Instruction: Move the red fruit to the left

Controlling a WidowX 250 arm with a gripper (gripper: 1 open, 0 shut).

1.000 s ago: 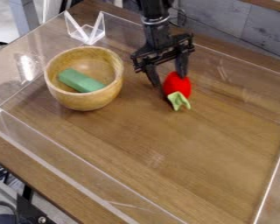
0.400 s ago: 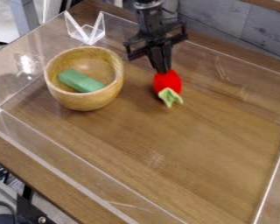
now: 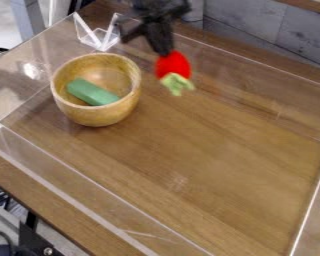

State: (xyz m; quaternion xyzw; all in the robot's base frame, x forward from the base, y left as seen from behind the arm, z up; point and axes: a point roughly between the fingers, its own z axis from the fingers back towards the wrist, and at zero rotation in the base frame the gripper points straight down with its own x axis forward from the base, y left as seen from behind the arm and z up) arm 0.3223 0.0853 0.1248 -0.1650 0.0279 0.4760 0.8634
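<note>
Red fruit (image 3: 174, 66) is hanging just beneath the gripper (image 3: 163, 48), pinched in its closed fingers, clear of the table (image 3: 216, 150), leafy stem pointing down. Wooden bowl (image 3: 69, 112) is sitting below-left of the gripper, holding a green block (image 3: 91, 94).

Tool (image 3: 163, 50) clamped on red fruit (image 3: 174, 66), airborne above table (image 3: 190, 150)

Wooden tabletop (image 3: 190, 170) fenced by clear plastic walls (image 3: 311, 210); grey panelling (image 3: 276, 25) behind.

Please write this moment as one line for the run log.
gripper: shut on small red toy fruit | fruit: held off wooden table, right of round wooden bowl in picture | flat green block: in bowl
</note>
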